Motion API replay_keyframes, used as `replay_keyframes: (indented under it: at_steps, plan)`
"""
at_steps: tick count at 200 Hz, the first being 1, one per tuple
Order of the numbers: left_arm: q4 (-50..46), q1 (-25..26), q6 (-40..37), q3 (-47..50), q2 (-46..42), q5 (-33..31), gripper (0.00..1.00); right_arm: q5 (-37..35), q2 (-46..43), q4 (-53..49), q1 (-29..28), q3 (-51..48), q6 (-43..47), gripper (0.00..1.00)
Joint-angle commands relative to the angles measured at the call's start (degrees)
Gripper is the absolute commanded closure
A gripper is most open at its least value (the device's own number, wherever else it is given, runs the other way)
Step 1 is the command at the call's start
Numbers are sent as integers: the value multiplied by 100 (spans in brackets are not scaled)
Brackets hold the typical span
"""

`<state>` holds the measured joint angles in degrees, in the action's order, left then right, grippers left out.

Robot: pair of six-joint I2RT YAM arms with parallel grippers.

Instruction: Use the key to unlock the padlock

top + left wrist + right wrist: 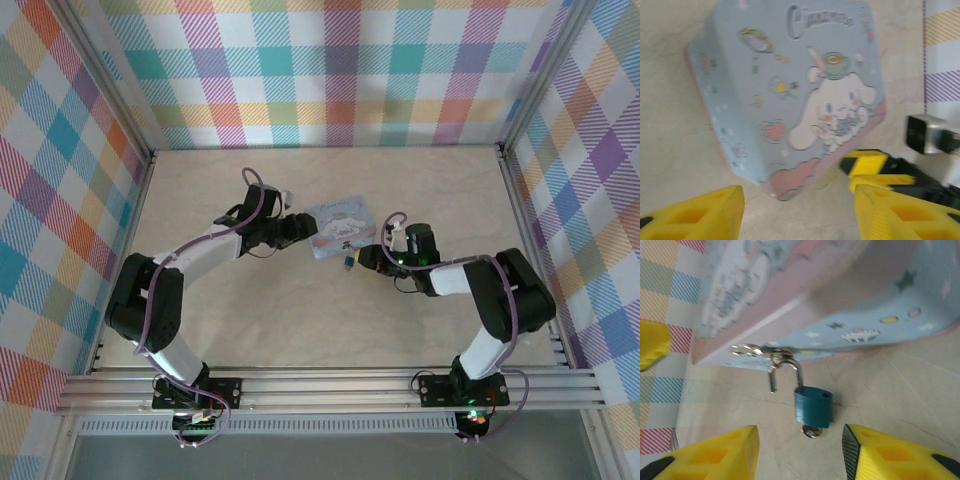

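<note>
Now the padlock sits just ahead of our right gripper, between its parted, empty yellow fingers.
We see it hooked to the silvery latch on the pale blue tin. It has a teal body, a thin metal loop with one leg free of the body, and a key stub below. Our left gripper stands open and empty just short of the tin.

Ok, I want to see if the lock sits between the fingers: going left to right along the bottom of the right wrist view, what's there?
Yellow finger → blue padlock → second yellow finger. The tin box runs across the whole width above, so it has no place in the order.
</note>
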<state>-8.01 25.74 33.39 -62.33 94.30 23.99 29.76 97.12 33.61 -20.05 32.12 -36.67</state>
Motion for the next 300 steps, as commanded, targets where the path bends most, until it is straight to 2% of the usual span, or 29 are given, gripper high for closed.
replay_keyframes:
  at_steps: [1,38,99,128,178,215,300]
  plan:
    - [-175,207,-35,-309,-57,80,42,160,291,208,-64,219,-24,52]
    - [-183,326,-51,-693,328,217,46,263,630,708,-68,328,-62,57]
    - [-529,230,-593,-1580,1288,-143,45,238,816,1226,-60,285,1,54]
    - [-502,126,-535,-1761,1664,104,46,396,850,1170,17,482,122,53]
    - [-321,207,-438,-1133,1495,186,46,573,931,1219,161,717,347,51]
    - [-242,317,-360,-683,1201,106,46,792,1014,1713,165,462,186,45]
    - [-236,344,-339,-672,1161,27,46,1135,1549,2386,74,442,-227,45]
